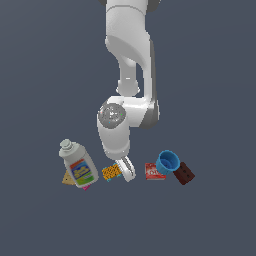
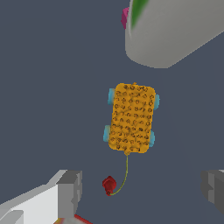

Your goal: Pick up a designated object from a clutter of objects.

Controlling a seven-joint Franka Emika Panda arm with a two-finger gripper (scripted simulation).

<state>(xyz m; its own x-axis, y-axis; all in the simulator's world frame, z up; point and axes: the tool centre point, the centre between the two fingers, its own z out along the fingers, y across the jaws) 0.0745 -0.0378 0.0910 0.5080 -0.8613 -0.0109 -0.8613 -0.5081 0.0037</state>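
The designated object, a small flat orange-yellow speckled block [image 1: 112, 172] with teal bits at its edges, lies on the floor between the white bottle [image 1: 79, 165] and the red packet [image 1: 154, 171]. In the wrist view the block [image 2: 132, 118] lies flat, with a thin string running to a tiny red bit [image 2: 108, 184]. My gripper [image 1: 125, 171] is low, just to the exterior view's right of the block. It is open and empty [image 2: 142, 192]. Its fingers [image 2: 70, 192] stand wide apart, and the block lies beyond them, not between them.
A tan triangle [image 1: 67, 177] lies by the bottle's base. A blue cup [image 1: 168, 162] and a dark brown block [image 1: 184, 173] sit to the exterior view's right of the red packet. The bottle [image 2: 175, 30] is close to the block, with a pink bit [image 2: 125, 17] beside it.
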